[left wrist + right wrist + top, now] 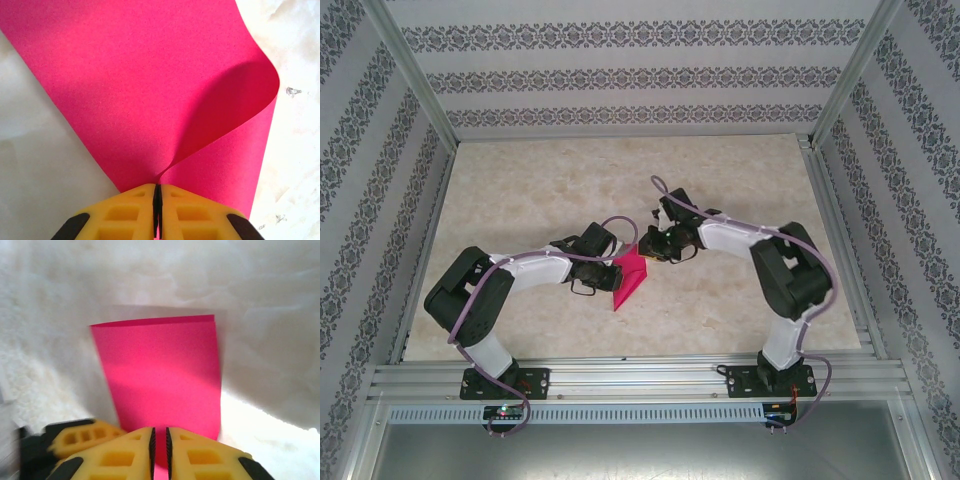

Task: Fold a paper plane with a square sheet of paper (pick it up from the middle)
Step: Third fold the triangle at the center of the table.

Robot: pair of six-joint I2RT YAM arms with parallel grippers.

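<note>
Seemingly marbled tabletop (570, 180), patterned walls (620, 75)

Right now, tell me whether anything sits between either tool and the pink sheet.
Nothing visible does. The left tool is shut on the pink sheet where the paper curls over, and the right tool is closing on another edge of it.

The top view looks steeply down from above and behind the two arm bases (505, 383), far enough back to take in the whole table (540, 190) and the patterned walls (620, 75). The left wrist camera sits just behind the left hand (157, 189), facing forward past it, very close to the square sheet of paper (150, 75). The right wrist camera looks likewise past the right hand (159, 432). All three views share the sheet and the table beneath it.
</note>
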